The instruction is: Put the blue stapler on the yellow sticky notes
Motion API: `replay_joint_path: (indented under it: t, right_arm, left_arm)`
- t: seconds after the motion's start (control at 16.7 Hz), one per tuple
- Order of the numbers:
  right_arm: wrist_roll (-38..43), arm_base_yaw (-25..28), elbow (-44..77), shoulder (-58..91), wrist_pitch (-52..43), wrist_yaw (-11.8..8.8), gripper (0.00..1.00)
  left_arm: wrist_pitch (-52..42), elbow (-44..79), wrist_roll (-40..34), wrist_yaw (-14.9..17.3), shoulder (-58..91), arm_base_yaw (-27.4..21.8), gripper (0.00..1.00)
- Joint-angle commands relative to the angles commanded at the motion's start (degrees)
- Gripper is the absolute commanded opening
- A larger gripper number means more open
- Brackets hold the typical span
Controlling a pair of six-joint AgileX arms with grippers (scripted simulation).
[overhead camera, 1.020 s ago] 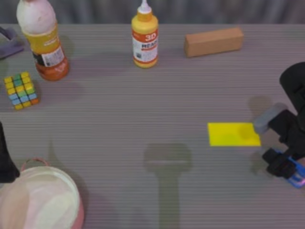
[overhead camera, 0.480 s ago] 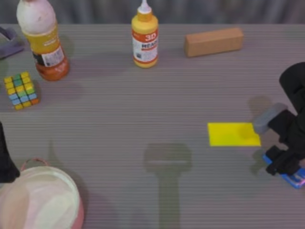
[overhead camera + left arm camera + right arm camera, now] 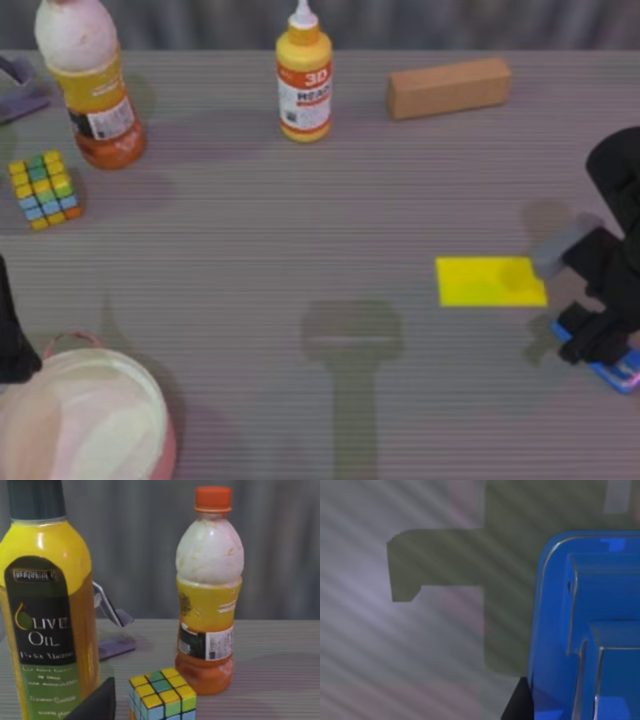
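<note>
Worktop contents, left to right:

- Our left gripper: parked at the left edge; we cannot tell its state.
- Puzzle cube, orange-capped bottle, glue bottle, tan block: not involved.
- Yellow sticky notes: bare, nothing on them.
- Blue stapler: on the worktop, just right of and below the pad.
- Our right gripper: down over the stapler; whether it grips, we cannot tell.

Progress: lift, carry and placement all outstanding, in our judgement.
</note>
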Motion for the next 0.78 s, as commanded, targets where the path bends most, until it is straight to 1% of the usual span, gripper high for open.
replay_joint_path:
  t: [0.12,0.48,0.6,0.78]
  right_arm:
    - [-0.2,0.1,2.1,-1.3,-3.3,-0.1,0.00]
    - [-0.2,0.1,10.6,-7.9,-19.4,-0.1,0.00]
    - [-0.3,0.2,12.0,-9.4,-21.5,0.0,0.00]
    - [-0.3,0.2,12.1,-9.5,-21.7,0.0,0.00]
  left_arm:
    - [0.0,0.0,0.0,0.0,0.0,0.0,1.00]
    - [0.0,0.0,0.0,0.0,0.0,0.0,1.00]
    - [0.0,0.0,0.0,0.0,0.0,0.0,1.00]
    - [0.0,0.0,0.0,0.0,0.0,0.0,1.00]
